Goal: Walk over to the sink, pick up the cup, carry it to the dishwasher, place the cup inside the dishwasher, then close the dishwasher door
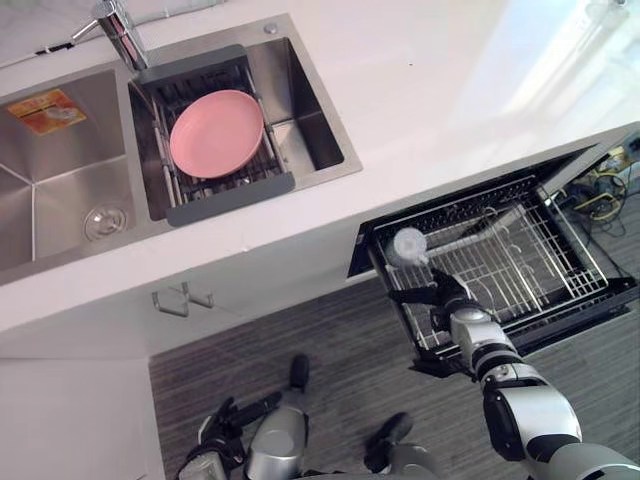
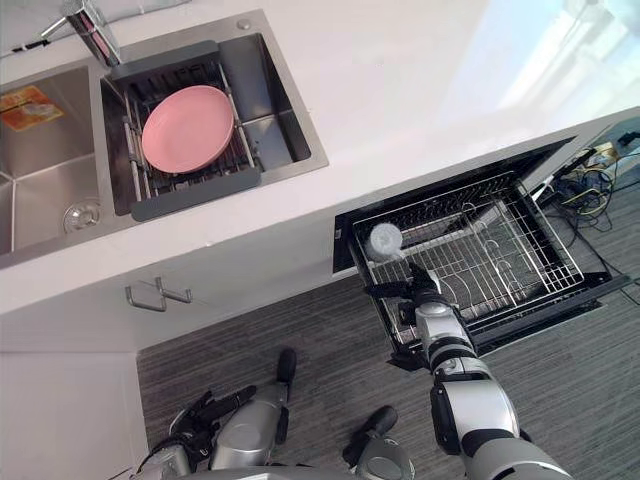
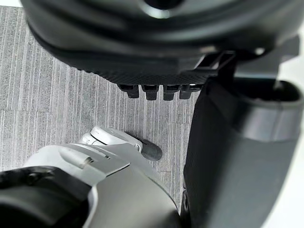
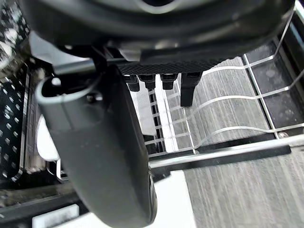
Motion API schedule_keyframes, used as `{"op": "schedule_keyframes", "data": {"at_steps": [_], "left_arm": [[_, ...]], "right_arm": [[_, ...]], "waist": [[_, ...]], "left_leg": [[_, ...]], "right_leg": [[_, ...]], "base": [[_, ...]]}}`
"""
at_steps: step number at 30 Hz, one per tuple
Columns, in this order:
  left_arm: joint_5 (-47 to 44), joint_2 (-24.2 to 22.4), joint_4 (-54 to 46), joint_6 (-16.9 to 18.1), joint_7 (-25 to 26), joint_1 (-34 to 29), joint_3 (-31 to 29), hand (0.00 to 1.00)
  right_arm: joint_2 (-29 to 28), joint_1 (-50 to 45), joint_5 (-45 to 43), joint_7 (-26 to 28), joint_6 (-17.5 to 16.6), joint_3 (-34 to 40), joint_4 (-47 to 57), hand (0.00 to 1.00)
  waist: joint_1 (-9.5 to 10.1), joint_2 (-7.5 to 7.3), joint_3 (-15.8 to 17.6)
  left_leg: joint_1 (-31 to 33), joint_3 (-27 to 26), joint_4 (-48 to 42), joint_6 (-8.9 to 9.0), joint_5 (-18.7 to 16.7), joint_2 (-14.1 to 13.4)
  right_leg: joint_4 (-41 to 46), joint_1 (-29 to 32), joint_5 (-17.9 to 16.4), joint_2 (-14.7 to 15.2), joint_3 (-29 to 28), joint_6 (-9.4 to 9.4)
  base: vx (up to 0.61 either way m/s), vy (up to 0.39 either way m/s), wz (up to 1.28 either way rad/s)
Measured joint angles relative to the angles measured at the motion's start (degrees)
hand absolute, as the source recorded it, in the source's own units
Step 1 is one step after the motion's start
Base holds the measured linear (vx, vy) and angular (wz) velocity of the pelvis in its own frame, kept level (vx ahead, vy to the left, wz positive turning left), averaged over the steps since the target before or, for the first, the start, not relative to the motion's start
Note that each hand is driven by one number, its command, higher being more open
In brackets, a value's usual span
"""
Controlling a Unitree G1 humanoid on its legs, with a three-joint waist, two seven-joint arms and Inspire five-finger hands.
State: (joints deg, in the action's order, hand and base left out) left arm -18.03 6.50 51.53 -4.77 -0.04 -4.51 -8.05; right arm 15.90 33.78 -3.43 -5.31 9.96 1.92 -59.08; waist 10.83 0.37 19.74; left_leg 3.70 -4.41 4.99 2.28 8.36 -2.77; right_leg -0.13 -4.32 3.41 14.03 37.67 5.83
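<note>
Left eye view: translucent cup [image 1: 408, 244] at the corner of the dishwasher rack [image 1: 545, 250] nearest the sink [image 1: 310, 130], right hand [image 1: 445, 297] just beside it, not gripping it; seemingly mid-placement. Left hand [image 1: 218, 425] relaxed, hanging low, clear of the work.

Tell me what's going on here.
The robot stands at the open dishwasher. Its right robot hand reaches over the pulled-out wire rack. The pale cup sits just past the hand, at the rack's corner nearest the sink. The hand does not grip the cup. The left robot hand hangs open and idle, low near the floor. A pink plate lies on a drainer in the sink.
</note>
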Motion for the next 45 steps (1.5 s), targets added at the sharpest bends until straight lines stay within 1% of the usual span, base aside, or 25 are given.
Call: {"op": "schedule_keyframes", "data": {"at_steps": [4, 6, 9, 10, 11, 13, 15, 16, 17, 18, 20, 23, 24, 27, 29, 32, 34, 35, 36, 37, 38, 39, 40, 42, 45], "left_arm": [[0.05, 0.76, 0.09, -0.61, 0.09, -0.23, 0.77, 1.0], [0.05, 0.8, 0.16, -0.73, 0.08, -0.68, 0.75, 1.0], [0.01, 0.85, 0.45, -0.73, -0.03, -2.2, 0.81, 1.0], [0.0, 0.82, 0.5, -0.65, -0.05, -2.51, 0.81, 1.0], [0.01, 0.85, 0.7, -0.58, -0.05, -3.09, 0.84, 1.0], [0.01, 0.87, 0.9, -0.14, -0.07, -3.86, 0.84, 1.0], [0.05, 0.81, 1.24, 0.2, -0.12, -4.26, 0.83, 1.0], [0.05, 0.76, 1.24, 0.19, -0.12, -4.46, 0.82, 1.0], [-0.03, 0.67, 1.29, 0.19, -0.11, -5.01, 0.65, 1.0], [-0.03, 0.99, 1.42, 0.21, -0.08, -5.59, 0.63, 1.0], [-0.07, 1.21, 2.16, 0.23, -0.06, -5.74, 0.59, 1.0], [-0.89, 1.14, 3.12, 0.24, 0.1, -6.37, 0.46, 1.0], [-1.3, 1.09, 3.17, 0.25, 0.14, -6.56, 0.42, 1.0], [-2.87, 0.25, 3.23, 0.22, 0.75, -7.25, -1.32, 1.0], [-3.23, -0.11, 3.24, 0.5, 1.59, -7.56, -1.61, 1.0], [-3.25, -0.71, 3.86, 2.35, 3.6, -7.9, -1.58, 1.0], [-3.1, -0.85, 3.95, 2.68, 3.97, -7.92, -1.68, 1.0], [-1.88, -0.81, 3.95, 2.66, 3.9, -8.07, -1.7, 1.0], [-0.28, -0.65, 3.94, 2.65, 3.9, -8.22, -1.7, 1.0], [0.23, -0.61, 3.92, 2.62, 3.93, -8.34, -1.67, 1.0], [0.7, -0.76, 3.78, 2.61, 3.93, -8.37, -1.66, 1.0], [1.58, -0.75, 3.17, 2.57, 3.91, -8.39, -1.64, 1.0], [2.35, -0.72, 3.01, 2.55, 3.88, -8.39, -1.57, 1.0], [5.13, -0.5, 2.73, 1.96, 3.71, -8.2, -1.05, 1.0], [6.71, 0.17, 2.93, 0.58, 3.21, -7.69, 0.22, 1.0]], "right_arm": [[-0.01, -3.35, -1.97, -2.64, -0.33, 0.11, 7.24, 1.0], [-0.01, -6.29, -2.01, -4.05, -0.69, 0.29, 11.57, 1.0], [-0.43, -11.37, -2.16, -4.7, -0.92, 1.63, 16.17, 1.0], [-0.6, -12.5, -2.17, -4.73, -0.97, 2.06, 16.96, 1.0], [-0.86, -14.66, -2.18, -4.71, -1.08, 2.53, 18.12, 1.0], [-1.48, -17.36, -3.39, -4.03, -2.98, 2.81, 21.02, 1.0], [-3.57, -21.9, -5.3, -3.18, -3.99, 4.36, 28.45, 1.0], [-4.17, -23.31, -6.32, -2.38, -4.32, 4.57, 30.96, 1.0], [-5.39, -25.88, -8.09, -0.17, -5.05, 4.55, 35.97, 1.0], [-6.88, -28.7, -10.88, 2.88, -6.41, 4.34, 41.28, 1.0], [-7.73, -30.48, -13.89, 4.94, -7.34, 4.04, 44.56, 1.0], [-9.13, -33.4, -25.0, 10.78, -8.55, 3.79, 50.01, 1.0], [-9.41, -33.81, -26.81, 12.03, -8.57, 3.75, 50.86, 1.0], [-10.72, -35.09, -31.41, 19.07, -9.02, 1.09, 55.34, 1.0], [-10.97, -35.08, -32.21, 21.56, -9.06, -1.04, 57.26, 1.0], [-11.32, -35.05, -32.95, 24.28, -9.16, -4.48, 60.76, 1.0], [-11.71, -35.05, -32.94, 25.06, -9.32, -5.84, 62.78, 1.0], [-11.72, -35.06, -32.9, 25.22, -9.65, -6.51, 64.03, 1.0], [-11.6, -35.06, -32.9, 25.11, -10.17, -6.83, 65.08, 1.0], [-11.35, -35.05, -32.9, 24.91, -10.62, -6.93, 65.52, 1.0], [-10.78, -34.84, -32.9, 24.23, -11.64, -6.85, 66.08, 1.0], [-10.58, -34.01, -32.91, 23.47, -12.35, -7.03, 66.31, 1.0], [-10.64, -33.61, -32.91, 23.25, -12.63, -7.31, 66.31, 1.0], [-10.95, -32.08, -32.93, 22.12, -13.8, -8.68, 66.57, 1.0], [-10.9, -31.99, -32.95, 20.93, -14.14, -8.88, 68.12, 1.0]], "waist": [[-0.87, 0.02, -0.09], [-1.13, 0.0, -0.53], [-2.48, -0.12, -2.62], [-2.62, -0.12, -3.09], [-3.32, -0.21, -4.05], [-4.02, -0.27, -5.24], [-4.87, -0.26, -6.16], [-5.18, -0.29, -6.37], [-5.83, -0.5, -6.79], [-6.89, -0.89, -7.59], [-7.39, -1.06, -8.46], [-8.72, -1.21, -10.27], [-8.89, -1.19, -10.47], [-9.43, -1.08, -10.63], [-9.39, -0.92, -10.95], [-8.99, -0.93, -11.85], [-9.01, -0.93, -12.23], [-9.24, -0.88, -12.6], [-10.03, -0.92, -12.81], [-10.44, -0.78, -13.06], [-10.15, -0.89, -13.23], [-9.77, -1.01, -13.33], [-9.78, -1.02, -13.34], [-9.94, -1.05, -13.61], [-10.0, -1.21, -13.86]], "left_leg": [[-1.6, -1.73, 0.03, 0.15, -0.2, -0.45], [-2.58, -3.02, 0.29, 0.26, -0.47, -0.77], [-3.41, -4.13, 0.29, 0.34, -0.99, -0.95], [-3.58, -4.3, 0.29, 0.41, -1.12, -0.99], [-3.92, -4.62, 0.28, 0.53, -1.3, -1.08], [-4.4, -5.33, 0.25, 0.79, -1.54, -1.29], [-5.37, -6.31, 0.04, 1.15, -1.96, -1.84], [-5.59, -6.59, 0.05, 1.19, -2.14, -2.13], [-6.08, -7.45, 0.05, 1.45, -2.42, -2.27], [-6.43, -8.44, 0.04, 1.68, -2.68, -2.7], [-6.67, -9.33, 0.04, 1.9, -2.88, -3.04], [-7.28, -10.67, 0.04, 2.4, -3.25, -3.82], [-7.32, -10.79, 0.04, 2.44, -3.28, -3.94], [-7.45, -11.39, 0.03, 2.6, -3.31, -4.73], [-7.4, -11.49, 0.03, 2.72, -3.27, -5.01], [-6.59, -10.87, 0.03, 2.81, -3.29, -5.4], [-5.83, -10.44, 0.04, 2.71, -3.15, -5.0], [-5.2, -12.14, 0.22, 2.17, -3.59, -5.14], [-5.36, -17.12, 0.12, 1.82, -3.29, -5.85], [-5.38, -18.73, -0.01, 1.76, -2.6, -6.1], [-5.36, -18.6, -0.05, 1.69, -1.66, -5.25], [-5.34, -18.44, -0.02, 1.22, -1.68, -4.17], [-5.36, -18.38, 0.01, 0.99, -1.75, -3.72], [-5.56, -18.23, 0.35, -0.31, -2.61, -1.64], [-5.6, -17.41, 0.4, -1.56, -3.9, 0.11]], "right_leg": [[0.37, -0.28, -0.29, 0.01, -2.15, 1.02], [0.38, -0.42, -0.35, -0.14, -3.4, 1.14], [0.06, -0.57, -0.32, -0.29, -4.61, 1.35], [-0.02, -0.65, -0.27, -0.32, -4.77, 1.36], [-0.27, -0.86, 0.08, -0.43, -5.07, 1.9], [-0.7, -1.07, 0.2, -0.68, -5.68, 2.01], [-1.22, -1.62, 0.25, -1.16, -6.49, 2.02], [-1.29, -1.67, 0.25, -1.31, -6.78, 2.02], [-1.5, -1.62, 0.33, -1.67, -7.74, 1.9], [-2.14, -1.61, 0.57, -2.2, -8.6, 1.66], [-2.79, -1.54, 0.87, -2.64, -9.35, 1.49], [-3.93, -1.68, 1.31, -3.6, -10.45, 1.2], [-4.06, -1.68, 1.35, -3.76, -10.5, 1.14], [-4.72, -1.78, 1.66, -4.61, -10.82, 0.75], [-4.73, -1.79, 1.62, -4.83, -10.7, 0.69], [-4.73, -1.65, 1.5, -4.67, -9.8, 0.51], [-4.69, -1.84, 1.46, -4.34, -8.28, 0.54], [-4.69, -2.13, 1.39, -3.86, -6.69, 0.69], [-4.67, -3.07, 1.23, -3.13, -4.5, 1.28], [-4.67, -3.6, 1.21, -2.79, -3.17, 1.57], [-4.52, -4.2, 1.3, -1.81, -2.0, 2.12], [-4.1, -4.45, 1.31, -0.79, -1.32, 2.67], [-3.87, -4.53, 1.31, -0.41, -1.1, 2.91], [-2.73, -4.66, 1.37, 1.87, -0.74, 3.97], [-0.18, -4.64, 0.71, 4.22, 0.51, 4.77]], "base": [[-0.06, 0.011, -0.26], [-0.05, -0.005, -0.3], [0.0, -0.013, -0.2], [0.04, -0.019, -0.18], [0.05, -0.026, -0.15], [0.05, -0.029, -0.21], [0.04, -0.041, -0.22], [0.03, -0.047, -0.24], [0.03, -0.049, -0.39], [0.03, -0.047, -0.42], [0.02, -0.039, -0.29], [0.01, -0.043, -0.25], [0.0, -0.046, -0.11], [-0.01, -0.035, -0.09], [-0.01, -0.027, 0.01], [0.0, -0.015, 0.15], [0.0, 0.008, 0.37], [0.02, 0.032, 0.68], [0.04, 0.042, 0.84], [0.08, 0.072, 0.86], [0.07, 0.111, 0.6], [0.06, 0.124, 0.42], [0.04, 0.163, 0.22], [0.04, 0.136, 0.13], [0.04, 0.146, 0.21]]}}
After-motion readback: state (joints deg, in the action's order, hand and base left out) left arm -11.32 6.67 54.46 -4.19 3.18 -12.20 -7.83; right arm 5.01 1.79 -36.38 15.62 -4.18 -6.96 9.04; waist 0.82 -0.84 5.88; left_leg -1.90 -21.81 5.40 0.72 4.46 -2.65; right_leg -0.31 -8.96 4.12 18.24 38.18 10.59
